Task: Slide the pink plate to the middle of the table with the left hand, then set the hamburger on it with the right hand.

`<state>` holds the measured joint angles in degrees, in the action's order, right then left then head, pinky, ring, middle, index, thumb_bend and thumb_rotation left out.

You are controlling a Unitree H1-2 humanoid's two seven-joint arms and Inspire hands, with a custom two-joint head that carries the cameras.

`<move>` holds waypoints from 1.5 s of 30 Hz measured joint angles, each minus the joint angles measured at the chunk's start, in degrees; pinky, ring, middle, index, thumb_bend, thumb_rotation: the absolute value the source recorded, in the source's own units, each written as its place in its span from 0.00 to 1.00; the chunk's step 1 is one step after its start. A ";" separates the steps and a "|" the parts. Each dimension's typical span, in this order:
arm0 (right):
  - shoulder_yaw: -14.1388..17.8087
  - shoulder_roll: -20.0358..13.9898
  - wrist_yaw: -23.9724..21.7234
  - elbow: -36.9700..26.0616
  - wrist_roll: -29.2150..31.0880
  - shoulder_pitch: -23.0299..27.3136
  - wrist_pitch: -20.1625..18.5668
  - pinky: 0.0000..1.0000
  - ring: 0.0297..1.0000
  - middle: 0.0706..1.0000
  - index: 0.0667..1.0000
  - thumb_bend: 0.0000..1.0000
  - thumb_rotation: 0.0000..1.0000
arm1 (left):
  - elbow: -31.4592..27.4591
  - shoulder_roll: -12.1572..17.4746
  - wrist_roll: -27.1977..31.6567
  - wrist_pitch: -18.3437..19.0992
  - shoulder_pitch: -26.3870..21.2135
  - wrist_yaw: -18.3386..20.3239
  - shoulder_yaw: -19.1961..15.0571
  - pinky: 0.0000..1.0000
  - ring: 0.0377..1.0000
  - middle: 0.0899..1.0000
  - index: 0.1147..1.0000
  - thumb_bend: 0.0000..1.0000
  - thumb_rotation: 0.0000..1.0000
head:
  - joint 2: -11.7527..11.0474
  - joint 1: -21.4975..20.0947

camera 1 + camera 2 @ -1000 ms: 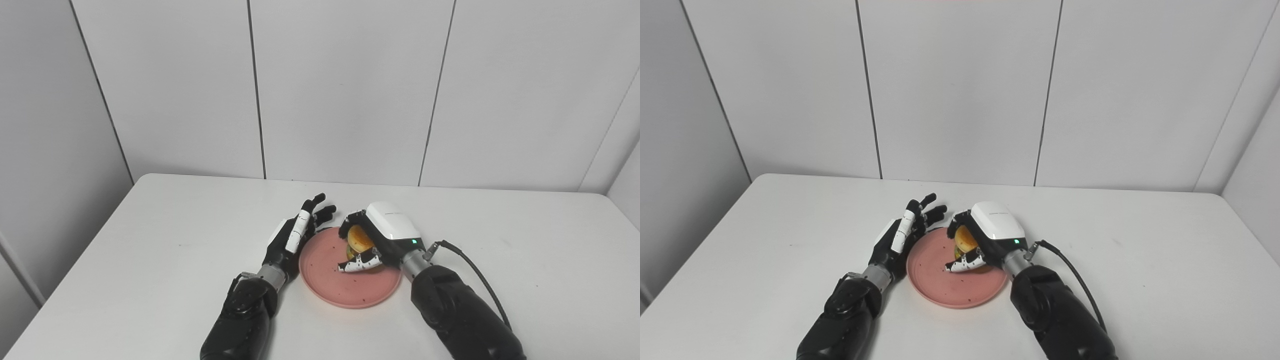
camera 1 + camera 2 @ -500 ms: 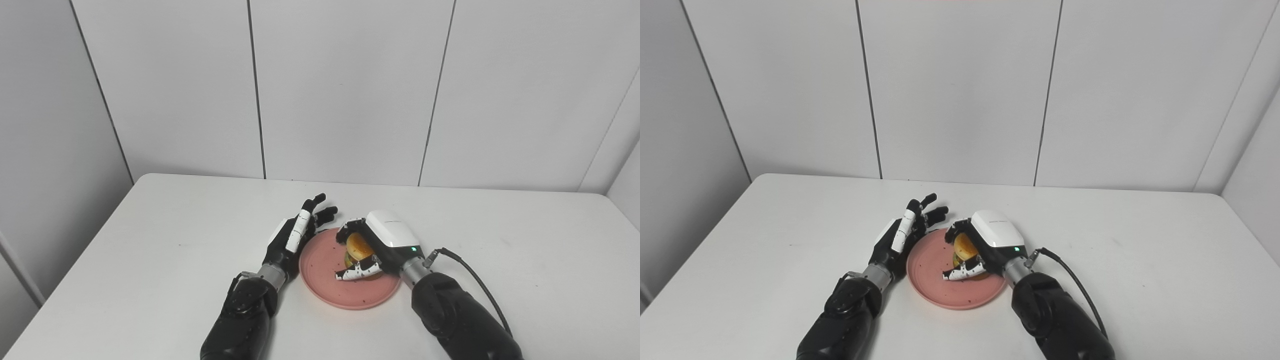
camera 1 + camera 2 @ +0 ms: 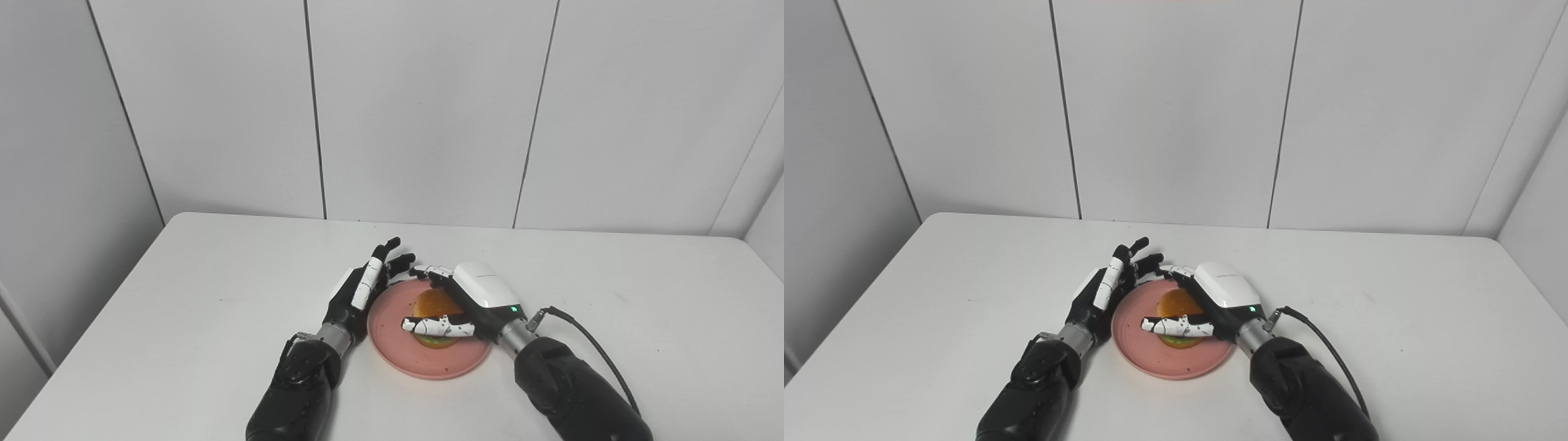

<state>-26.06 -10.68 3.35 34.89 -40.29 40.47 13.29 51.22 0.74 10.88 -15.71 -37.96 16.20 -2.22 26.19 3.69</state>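
The pink plate [image 3: 392, 343] lies on the white table [image 3: 184, 288] near its middle. The hamburger [image 3: 432, 306], orange bun over a green layer, rests on the plate. My right hand [image 3: 471, 300] is open around it, fingers spread along its far side and thumb stretched across its near side. My left hand [image 3: 361, 291] is open, fingers straight, standing edge-on against the plate's left rim. The same scene shows in the right eye view, with the plate [image 3: 1139, 346], the hamburger [image 3: 1176, 304], the right hand [image 3: 1216, 297] and the left hand [image 3: 1105, 288].
A black cable [image 3: 588, 343] runs from my right wrist over the table to the right. Grey wall panels [image 3: 416, 110] stand behind the table's far edge. Bare table surface lies to the left, right and behind the plate.
My right hand has lowered the hamburger onto the plate and opened its fingers and thumb off it. The left hand and the plate have stayed put.
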 measured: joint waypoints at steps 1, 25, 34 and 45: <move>0.00 0.00 0.00 0.01 0.00 0.00 0.18 0.68 0.78 0.82 0.81 0.78 1.00 | -0.05 0.00 0.00 0.02 0.01 0.00 0.03 0.81 0.92 0.85 0.93 0.93 0.95 | 0.00 0.00; 7.50 0.71 7.10 -5.94 4.20 -3.16 4.67 0.61 0.73 0.77 0.78 0.79 1.00 | -0.69 -0.06 0.20 0.78 0.27 -0.10 -0.62 0.85 0.90 0.85 0.92 0.94 0.94 | 0.09 -0.44; 16.53 5.71 9.17 -1.68 18.93 -5.25 8.98 0.71 0.79 0.80 0.80 0.78 1.00 | -0.85 -1.34 -2.63 -1.41 0.43 -8.32 -1.96 0.90 0.92 0.89 0.87 0.95 0.94 | 0.26 -0.62; 24.68 9.38 7.12 2.86 33.50 -6.40 8.73 0.69 0.75 0.79 0.81 0.47 1.00 | -3.71 -2.39 -8.90 -2.93 1.93 -21.82 -2.16 1.00 0.96 0.92 0.89 0.88 1.00 | 0.62 -0.97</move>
<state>-1.38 -1.30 10.47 37.74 -6.79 34.07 22.02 47.51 -1.65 1.97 -18.64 -36.03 -5.62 -4.38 26.81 2.72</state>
